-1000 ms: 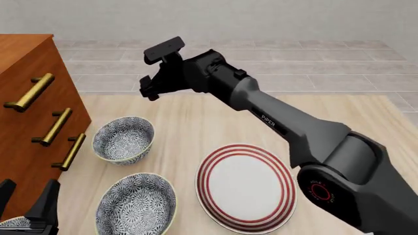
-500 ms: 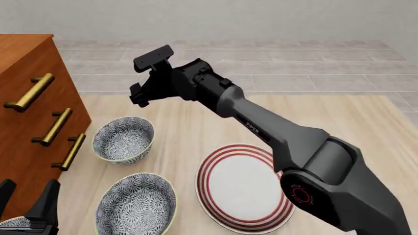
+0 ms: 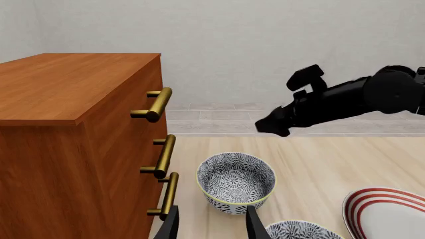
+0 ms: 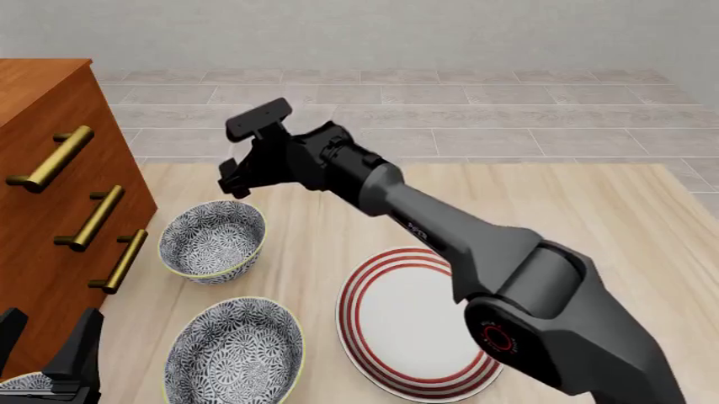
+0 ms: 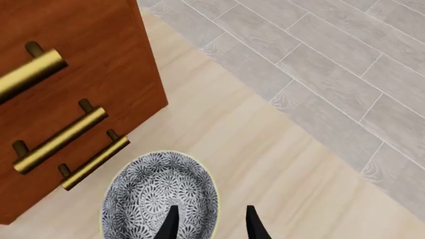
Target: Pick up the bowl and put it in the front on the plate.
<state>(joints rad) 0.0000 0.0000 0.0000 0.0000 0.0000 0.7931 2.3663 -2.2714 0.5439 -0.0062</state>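
Three patterned blue-grey bowls show in the front view: a far bowl (image 4: 211,240) beside the dresser, a nearer bowl (image 4: 236,353), and the edge of a third bowl (image 4: 20,384) at the bottom left. The red-ringed plate (image 4: 422,324) lies to the right of them with nothing on it. My right gripper (image 4: 234,172) hangs open above and just behind the far bowl, apart from it. In the right wrist view, that bowl (image 5: 159,199) lies below the right gripper (image 5: 211,224). My left gripper (image 4: 45,341) stands open at the bottom left, holding nothing.
A wooden dresser (image 4: 50,210) with brass handles (image 4: 93,217) stands along the table's left side, close to the far bowl. The right arm (image 4: 450,244) crosses over the plate's far edge. In the left wrist view the right arm (image 3: 332,102) hangs above the far bowl (image 3: 236,181).
The right arm has stretched further, and its gripper has moved left and down toward the far bowl. The bowls, the plate and the left gripper have not moved.
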